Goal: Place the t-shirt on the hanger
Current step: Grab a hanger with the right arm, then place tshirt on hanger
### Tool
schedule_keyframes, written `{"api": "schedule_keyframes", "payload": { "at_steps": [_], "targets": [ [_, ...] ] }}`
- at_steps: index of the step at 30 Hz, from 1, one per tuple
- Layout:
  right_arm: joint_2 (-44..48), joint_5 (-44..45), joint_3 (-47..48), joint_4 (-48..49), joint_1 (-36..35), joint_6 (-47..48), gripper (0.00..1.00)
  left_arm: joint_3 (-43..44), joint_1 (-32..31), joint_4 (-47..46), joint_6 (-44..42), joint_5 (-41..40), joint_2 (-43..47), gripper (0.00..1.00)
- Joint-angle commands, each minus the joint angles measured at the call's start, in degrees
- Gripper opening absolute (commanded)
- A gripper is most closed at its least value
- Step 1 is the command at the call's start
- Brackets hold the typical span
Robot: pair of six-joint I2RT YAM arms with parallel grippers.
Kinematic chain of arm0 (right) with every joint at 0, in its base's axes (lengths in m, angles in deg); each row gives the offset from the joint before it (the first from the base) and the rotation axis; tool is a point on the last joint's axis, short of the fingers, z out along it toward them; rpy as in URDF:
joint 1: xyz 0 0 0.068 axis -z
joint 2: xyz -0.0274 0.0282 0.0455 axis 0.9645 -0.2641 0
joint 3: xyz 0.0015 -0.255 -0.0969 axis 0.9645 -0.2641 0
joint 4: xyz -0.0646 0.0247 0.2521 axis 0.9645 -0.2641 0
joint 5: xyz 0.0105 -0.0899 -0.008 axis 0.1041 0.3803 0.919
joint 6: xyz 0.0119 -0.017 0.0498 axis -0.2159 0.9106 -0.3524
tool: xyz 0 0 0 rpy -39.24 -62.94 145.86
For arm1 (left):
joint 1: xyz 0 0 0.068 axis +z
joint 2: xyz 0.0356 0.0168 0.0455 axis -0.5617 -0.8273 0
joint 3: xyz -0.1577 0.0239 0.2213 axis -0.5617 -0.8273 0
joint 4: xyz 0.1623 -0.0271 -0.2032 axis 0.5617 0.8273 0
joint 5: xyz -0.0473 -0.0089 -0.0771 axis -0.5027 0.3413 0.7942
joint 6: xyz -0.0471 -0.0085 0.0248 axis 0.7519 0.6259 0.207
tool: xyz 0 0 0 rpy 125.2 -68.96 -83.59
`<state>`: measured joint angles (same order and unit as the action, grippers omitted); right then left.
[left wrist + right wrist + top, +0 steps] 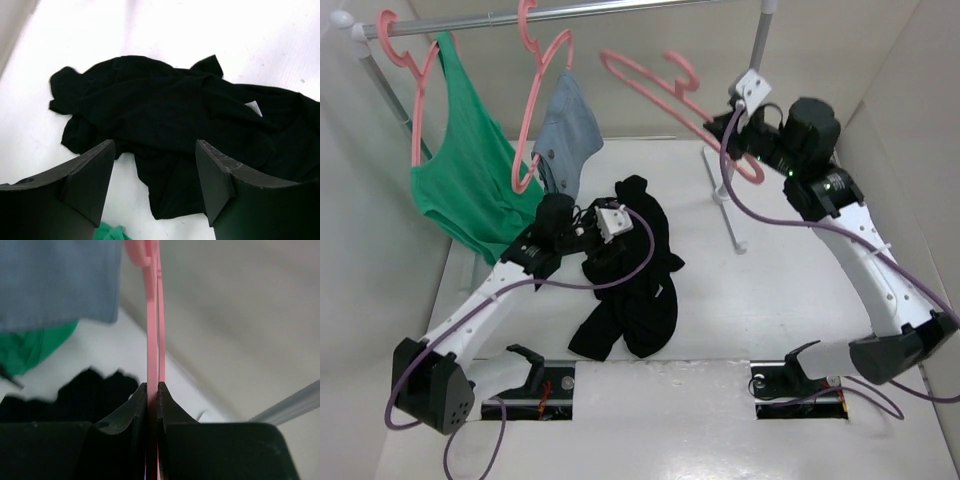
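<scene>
At the left, a green tank top (465,170) and a grey-blue garment (570,135) beside it hang on pink hangers from the rail (570,12). Their lower edges are near the left end effector (154,150). Its jaws stand apart above the crumpled t-shirt (650,310), gripping nothing. The shirt lies in the middle of the surface (790,270), with bare room between its right edge and the rail's stand (725,205). Farther right, the right end effector (152,387) is clamped on the pink hanger (152,315), held in the air below the rail.
</scene>
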<state>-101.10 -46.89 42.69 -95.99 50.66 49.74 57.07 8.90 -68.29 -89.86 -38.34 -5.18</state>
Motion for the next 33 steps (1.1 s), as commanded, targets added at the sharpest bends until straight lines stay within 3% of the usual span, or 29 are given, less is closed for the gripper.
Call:
{"api": "schedule_keyframes", "payload": {
  "at_steps": [1,8,17,22,27,31,33],
  "targets": [
    [7.31,-1.04,-12.68,1.70,-0.05,-0.53,0.00,6.09,-3.98,6.90,-2.94,-3.08,-5.32,0.62],
    [19.79,2.29,-34.05,3.10,2.76,-6.95,0.00,14.97,-13.21,10.44,-5.85,-7.58,-18.43,0.77],
    [29.47,6.25,-45.93,-1.56,6.54,-10.82,0.00,25.34,-14.27,9.91,-7.69,-13.46,-37.32,0.74],
    [31.14,8.01,-47.16,-3.75,6.54,-11.35,0.00,23.07,-14.80,9.91,-12.17,-14.70,-39.19,0.67],
    [31.14,7.40,-47.16,-7.61,6.54,-11.35,0.00,22.45,-14.80,11.41,-13.23,-14.70,-40.76,0.47],
    [31.14,4.33,-45.94,-14.98,6.54,-11.35,0.00,26.65,-12.18,15.79,-11.49,-12.15,-41.30,0.01],
    [32.19,3.01,-44.62,-17.71,6.54,-11.88,0.00,27.98,-11.11,17.81,-9.99,-10.32,-40.77,0.00]
  ]
}}
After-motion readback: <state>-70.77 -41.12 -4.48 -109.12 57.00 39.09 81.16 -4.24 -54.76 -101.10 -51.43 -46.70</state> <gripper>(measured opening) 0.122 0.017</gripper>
